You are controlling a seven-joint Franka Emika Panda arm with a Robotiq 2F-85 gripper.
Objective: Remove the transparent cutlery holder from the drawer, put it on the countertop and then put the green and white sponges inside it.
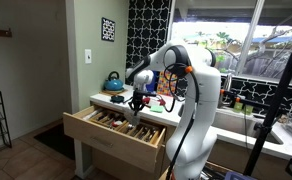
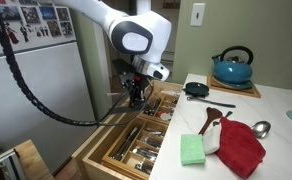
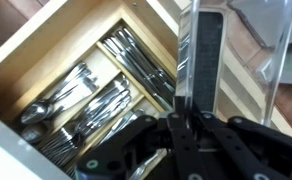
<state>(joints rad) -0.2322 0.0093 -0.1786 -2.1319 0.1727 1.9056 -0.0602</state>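
Observation:
In the wrist view my gripper [image 3: 191, 118] is shut on the thin wall of the transparent cutlery holder [image 3: 241, 45], which stands over the right part of the open wooden drawer [image 3: 46, 40]. In both exterior views the gripper [image 2: 136, 93] [image 1: 136, 101] is above the drawer [image 2: 114, 150] [image 1: 111, 137]; the clear holder is hard to make out there. The green sponge [image 2: 192, 150] lies on the white countertop [image 2: 281, 150] near its front edge. The white sponge [image 2: 212, 138] lies beside it, partly under a red cloth [image 2: 243, 148].
The drawer's compartments hold several forks, knives and spoons [image 3: 96, 95]. On the counter are a blue kettle [image 2: 232, 68] on a wooden board, a wooden spoon [image 2: 215, 114], a metal spoon [image 2: 261, 128] and a black utensil [image 2: 196, 89]. A fridge [image 2: 36, 90] stands beside the drawer.

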